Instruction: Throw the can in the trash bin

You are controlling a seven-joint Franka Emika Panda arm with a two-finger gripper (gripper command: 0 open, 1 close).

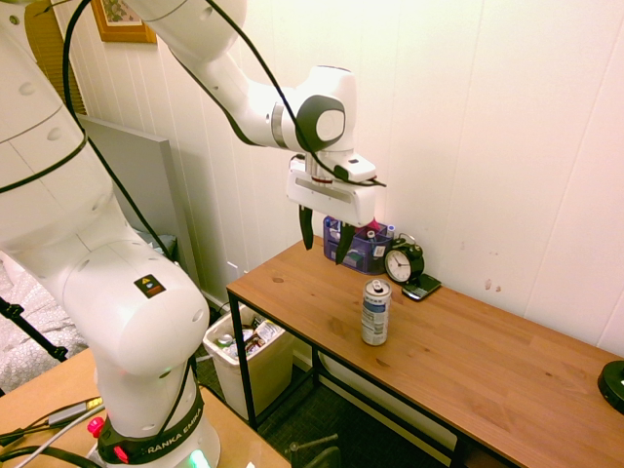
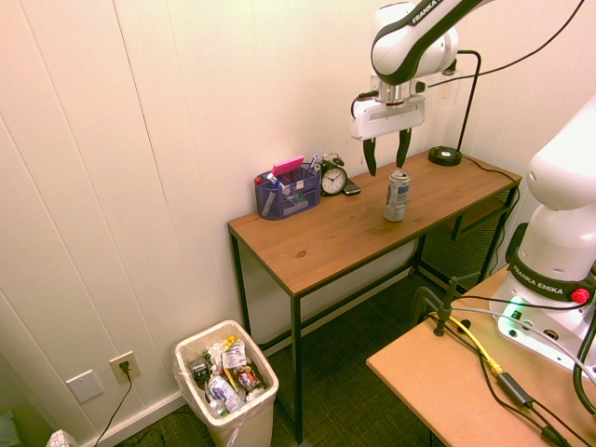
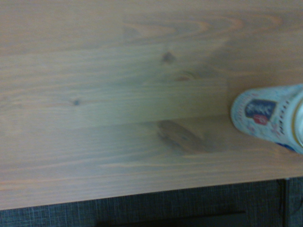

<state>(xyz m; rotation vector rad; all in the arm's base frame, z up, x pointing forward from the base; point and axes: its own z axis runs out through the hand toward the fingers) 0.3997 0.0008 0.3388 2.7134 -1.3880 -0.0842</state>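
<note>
The can (image 1: 375, 312) stands upright on the wooden table (image 1: 468, 361), a slim drink can with a silver top and a grey-blue and white label; it also shows as the can (image 2: 397, 196) and close up as the can (image 3: 267, 118). My gripper (image 1: 325, 238) hangs open above the table, higher than the can and off to one side of it, with nothing between its fingers; from the other side the gripper (image 2: 386, 156) is just above the can's top. The trash bin (image 2: 226, 386), cream-white and full of mixed rubbish, stands on the floor beside the table's end, seen also as the trash bin (image 1: 249, 361).
A blue translucent organiser (image 2: 287, 191) with pens, a black alarm clock (image 2: 333, 177) and a phone stand against the wall on the table. A black lamp base (image 2: 445, 155) sits at the table's far end. A second wooden surface (image 2: 466, 382) lies near the arm's base.
</note>
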